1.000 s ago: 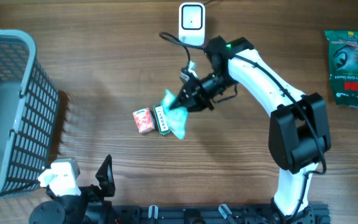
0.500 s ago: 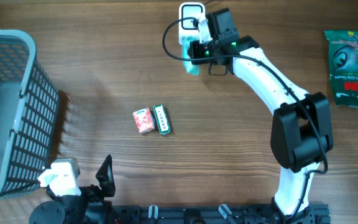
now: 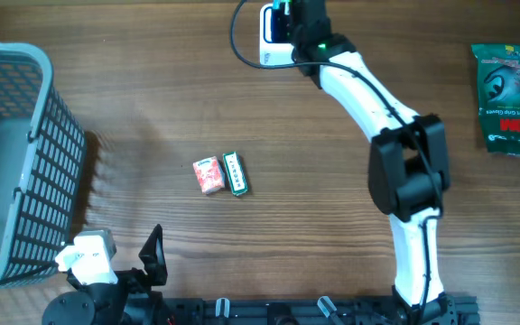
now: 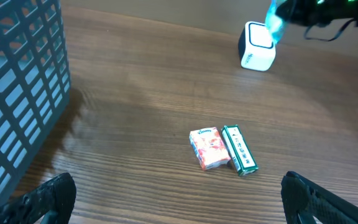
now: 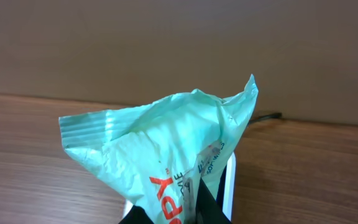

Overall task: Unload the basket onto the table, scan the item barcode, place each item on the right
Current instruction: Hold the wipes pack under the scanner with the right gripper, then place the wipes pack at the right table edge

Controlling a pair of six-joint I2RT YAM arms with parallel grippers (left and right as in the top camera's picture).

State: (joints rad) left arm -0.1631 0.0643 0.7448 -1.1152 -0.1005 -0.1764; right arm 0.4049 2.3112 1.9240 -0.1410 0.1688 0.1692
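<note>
With the right gripper I'm clamping the packet by its lower edge; it's puffing up above the jaws, with the scanner just beyond. It's looking light, soft, crinkly and likely slippery, so I'm favouring a seam hold. The left gripper is idling, jaws wide apart.

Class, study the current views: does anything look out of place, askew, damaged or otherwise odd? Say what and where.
Only the teal packet pinched in the right gripper by the white scanner: it is crumpled and creased, so its print bends. Nothing is spilled.
</note>
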